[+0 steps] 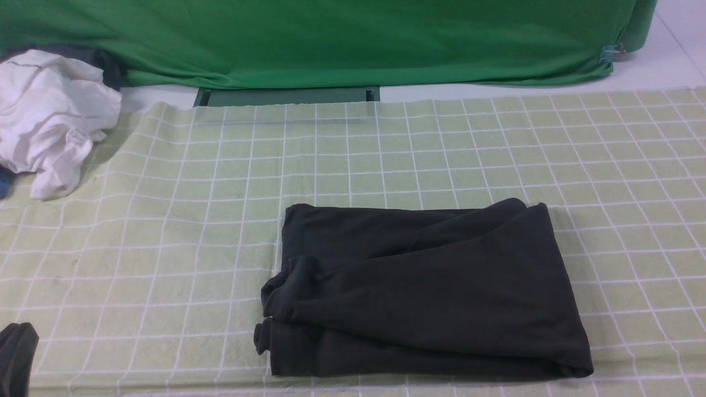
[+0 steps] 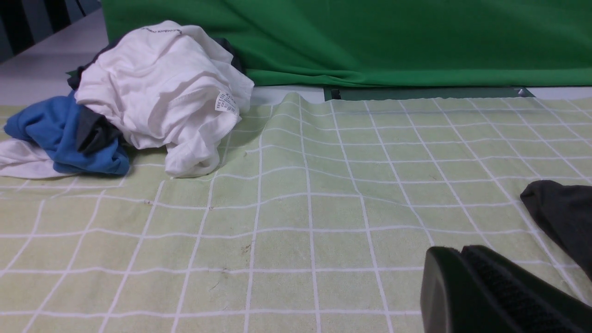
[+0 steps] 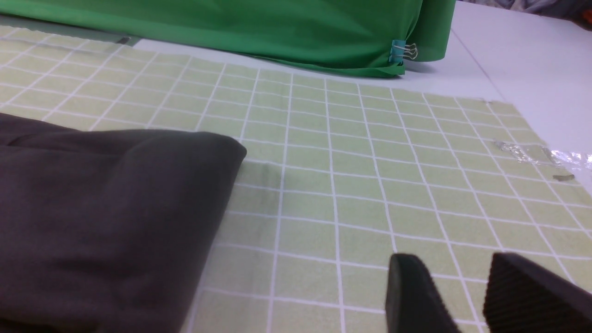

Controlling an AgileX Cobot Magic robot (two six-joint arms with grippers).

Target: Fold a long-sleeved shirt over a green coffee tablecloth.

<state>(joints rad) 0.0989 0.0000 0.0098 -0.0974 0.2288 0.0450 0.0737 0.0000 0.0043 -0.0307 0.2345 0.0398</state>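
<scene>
Near the front edge of the green coffee tablecloth point(image 1: 165, 231), a little right of centre, lies the one long-sleeved shirt point(image 1: 424, 292), folded into a thick black bundle with a cuffed sleeve end poking out toward nine o'clock. Off at its eight o'clock, the left gripper point(image 1: 16, 358) hovers at the cloth's near corner, its two fingers pressed together and holding nothing. At the shirt's three o'clock side the right gripper point(image 3: 467, 296) hovers over bare grid squares, jaws parted with only tablecloth showing between them, clear of the fabric. Far off toward ten o'clock a heap of other clothes rests: one white garment point(image 1: 49, 121) atop one blue garment point(image 2: 60, 134). Behind everything, one deep-green sheet point(image 1: 353, 38) drapes along twelve o'clock, pinned by one binder clip point(image 3: 401, 51).
</scene>
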